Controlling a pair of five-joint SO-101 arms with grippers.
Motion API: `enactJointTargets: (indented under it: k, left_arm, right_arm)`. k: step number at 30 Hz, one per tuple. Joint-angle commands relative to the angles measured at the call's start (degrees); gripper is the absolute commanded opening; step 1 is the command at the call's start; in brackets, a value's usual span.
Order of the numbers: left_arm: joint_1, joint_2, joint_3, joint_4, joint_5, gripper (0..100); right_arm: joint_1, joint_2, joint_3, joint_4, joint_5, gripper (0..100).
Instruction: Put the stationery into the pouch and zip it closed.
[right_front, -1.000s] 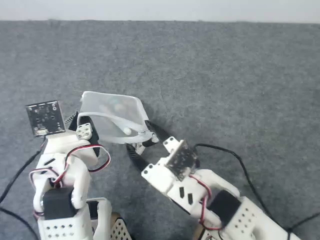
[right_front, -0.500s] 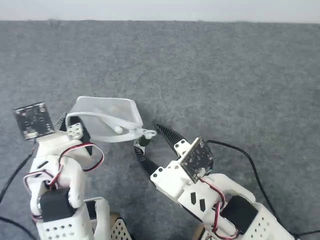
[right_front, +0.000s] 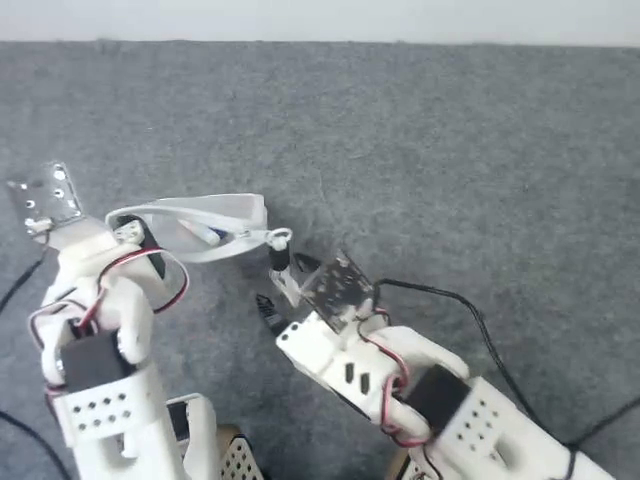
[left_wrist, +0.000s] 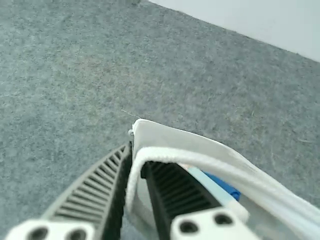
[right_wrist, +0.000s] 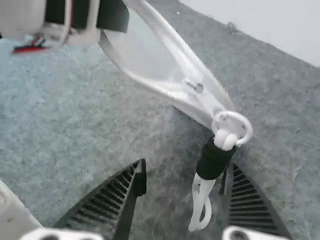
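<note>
Grey felt table (right_front: 450, 150), left hand (left_wrist: 136, 161) pinching pouch (right_front: 215, 212), right hand (right_wrist: 186, 171) spread around zip pull (right_wrist: 214, 157).

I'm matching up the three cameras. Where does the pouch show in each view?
High view: pouch left of centre, its zipper pull toward the right arm.
Left wrist view: pouch with its edge pinched in the left claw.
Right wrist view: pouch beyond the open right claw, with the pull hanging just in front of it.
Shared landmark: the left claw clamped on the pouch's end.
</note>
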Motion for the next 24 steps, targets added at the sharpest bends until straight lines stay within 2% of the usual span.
enactJointTargets:
  k: [1,6,9,24]
  left_arm:
    - [-0.4,2.8,-1.7,-1.4,1.2,1]
    - [-0.4,2.8,-1.7,-1.4,1.2,1]
    - [-0.4,2.8,-1.8,-0.6,1.2,1]
    - [-0.4,2.8,-1.7,-0.7,1.2,1]
  right_arm:
    - [-0.1,4.3,-3.8,-3.6,-0.8,23.9]
    - [3.7,8.1,-3.7,-8.0,-1.1,23.9]
    - [5.5,10.0,-3.7,-11.1,-4.8,23.9]
    - [5.7,17.4,-3.3,-19.0,-5.8,23.8]
